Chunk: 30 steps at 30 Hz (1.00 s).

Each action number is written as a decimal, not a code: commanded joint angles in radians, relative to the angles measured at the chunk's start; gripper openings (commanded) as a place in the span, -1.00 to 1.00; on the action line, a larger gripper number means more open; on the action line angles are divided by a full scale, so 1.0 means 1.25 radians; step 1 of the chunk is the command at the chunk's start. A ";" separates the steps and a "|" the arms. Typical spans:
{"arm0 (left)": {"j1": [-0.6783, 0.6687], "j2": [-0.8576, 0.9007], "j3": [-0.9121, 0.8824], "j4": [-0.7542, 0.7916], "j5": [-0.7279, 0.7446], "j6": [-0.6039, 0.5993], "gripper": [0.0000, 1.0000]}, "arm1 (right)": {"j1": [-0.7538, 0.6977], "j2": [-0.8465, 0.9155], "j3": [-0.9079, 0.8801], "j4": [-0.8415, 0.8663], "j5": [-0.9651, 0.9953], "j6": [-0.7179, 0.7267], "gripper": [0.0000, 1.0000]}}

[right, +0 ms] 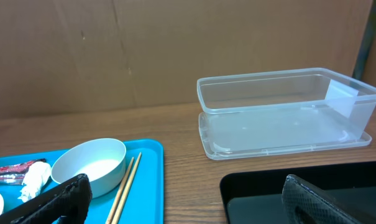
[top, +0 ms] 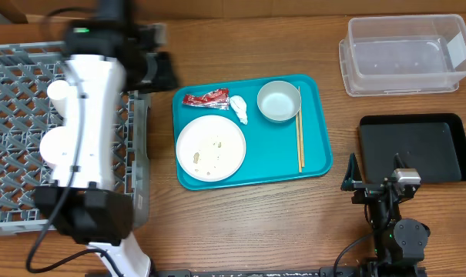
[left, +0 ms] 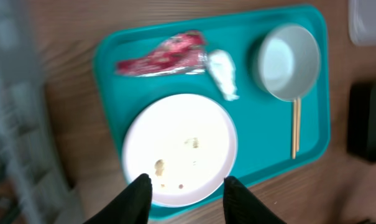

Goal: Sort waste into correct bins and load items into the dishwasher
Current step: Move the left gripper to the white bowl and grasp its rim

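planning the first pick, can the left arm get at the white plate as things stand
Probably yes: the left gripper hangs open high up, a little way from the white plate, and nothing lies on it but food scraps.

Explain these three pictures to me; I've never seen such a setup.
Two robot arms, left and right, work at a table. One picture looks down from above; the other two come from a camera on each wrist, so the prongs at the bottom are that arm's gripper. The left gripper hovers open near the back left corner of a teal tray that holds a white plate with food scraps, a red wrapper, a tissue wad, a pale bowl and chopsticks. The right gripper, also open, faces a clear tub and a black tray. A grey rack sits on the left. Nothing is held.
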 commanded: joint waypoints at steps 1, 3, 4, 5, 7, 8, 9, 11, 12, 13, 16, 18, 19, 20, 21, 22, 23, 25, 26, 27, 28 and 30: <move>-0.114 0.007 0.021 0.031 -0.074 0.004 0.31 | -0.002 -0.009 -0.008 0.005 0.005 0.003 0.99; -0.178 0.019 0.020 0.063 -0.096 0.004 0.57 | -0.002 -0.009 -0.008 0.005 0.005 0.003 0.99; -0.205 0.026 0.020 0.078 -0.104 0.004 0.69 | -0.002 -0.009 -0.008 0.005 0.005 0.003 0.99; -0.236 0.038 0.020 0.094 -0.120 0.004 0.75 | -0.002 -0.009 -0.008 0.005 0.005 0.003 0.99; -0.280 0.066 0.020 0.117 -0.156 0.004 0.79 | -0.002 -0.009 -0.008 0.005 0.005 0.003 0.99; -0.301 0.086 0.020 0.128 -0.182 0.003 0.79 | -0.002 -0.009 -0.008 0.005 0.005 0.003 0.99; -0.320 0.109 0.020 0.140 -0.207 0.003 0.79 | -0.002 -0.009 -0.008 0.005 0.005 0.003 0.99; -0.347 0.154 0.020 0.163 -0.243 0.003 0.77 | -0.002 -0.009 -0.008 0.005 0.005 0.003 0.99; -0.357 0.175 0.020 0.175 -0.251 0.004 0.73 | -0.002 -0.009 -0.008 0.005 0.005 0.003 0.99; -0.367 0.201 0.020 0.192 -0.253 0.006 0.71 | -0.002 -0.009 -0.008 0.005 0.005 0.003 0.99; -0.393 0.257 0.020 0.232 -0.253 0.053 0.55 | -0.002 -0.009 -0.008 0.005 0.005 0.003 0.99; -0.411 0.284 0.020 0.253 -0.253 0.103 0.48 | -0.002 -0.009 -0.008 0.005 0.005 0.003 0.99; -0.421 0.298 0.020 0.267 -0.253 0.132 0.46 | -0.002 -0.009 -0.008 0.005 0.005 0.003 0.99; -0.429 0.308 0.020 0.280 -0.255 0.150 0.45 | -0.002 -0.009 -0.008 0.005 0.005 0.003 0.99; -0.437 0.316 0.020 0.291 -0.264 0.160 0.46 | -0.002 -0.009 -0.008 0.005 0.005 0.003 0.99; -0.444 0.322 0.020 0.305 -0.278 0.164 0.45 | -0.002 -0.009 -0.008 0.005 0.005 0.003 0.99; -0.449 0.325 0.020 0.314 -0.287 0.165 0.45 | -0.002 -0.009 -0.008 0.005 0.005 0.003 0.99; -0.460 0.329 0.020 0.334 -0.288 0.168 0.44 | -0.002 -0.009 -0.008 0.005 0.005 0.003 0.99; -0.465 0.329 0.020 0.342 -0.285 0.168 0.41 | -0.002 -0.009 -0.008 0.005 0.005 0.003 0.99; -0.468 0.330 0.020 0.348 -0.279 0.168 0.41 | -0.002 -0.009 -0.008 0.005 0.005 0.003 0.99; -0.471 0.329 0.020 0.350 -0.278 0.168 0.40 | -0.002 -0.009 -0.008 0.005 0.005 0.003 0.99; -0.477 0.332 0.020 0.349 -0.276 0.169 0.39 | -0.002 -0.009 -0.008 0.005 0.005 0.003 0.99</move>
